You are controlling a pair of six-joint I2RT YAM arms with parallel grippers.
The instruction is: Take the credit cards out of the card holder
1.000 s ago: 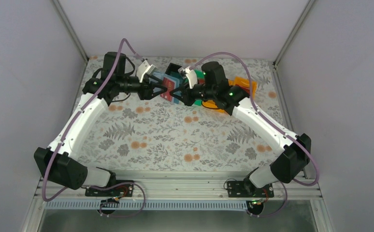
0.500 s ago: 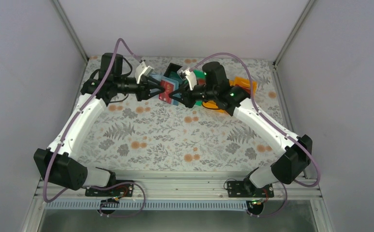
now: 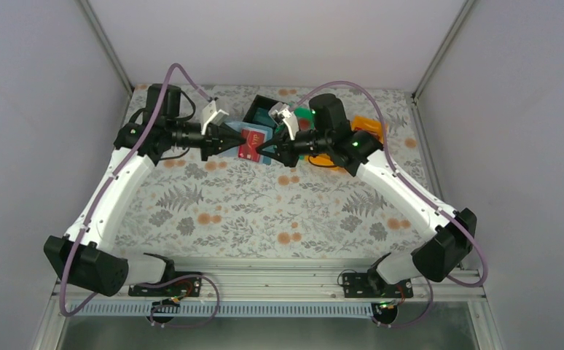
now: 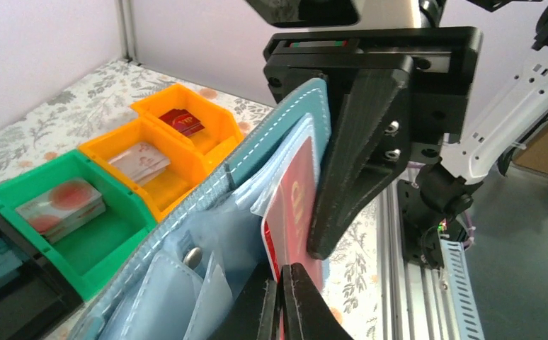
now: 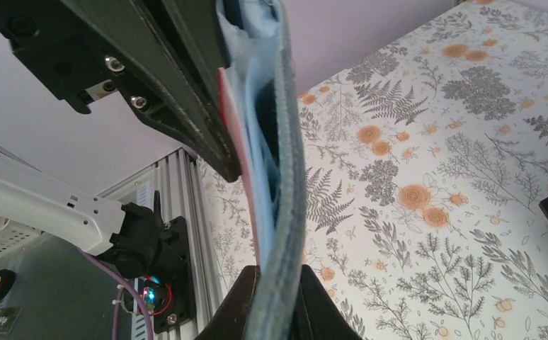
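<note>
The left gripper (image 4: 283, 304) is clenched on the red card (image 4: 296, 205), which sits half out of the card holder (image 4: 285, 120). The right gripper (image 5: 275, 301) grasps the card holder by its edge, in the air above the table (image 3: 264, 211)

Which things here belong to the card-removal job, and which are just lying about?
Job: wallet, red card, left claw pinching the card, right claw gripping the wallet.
Lying about: green bin, orange bins, black bin.
</note>
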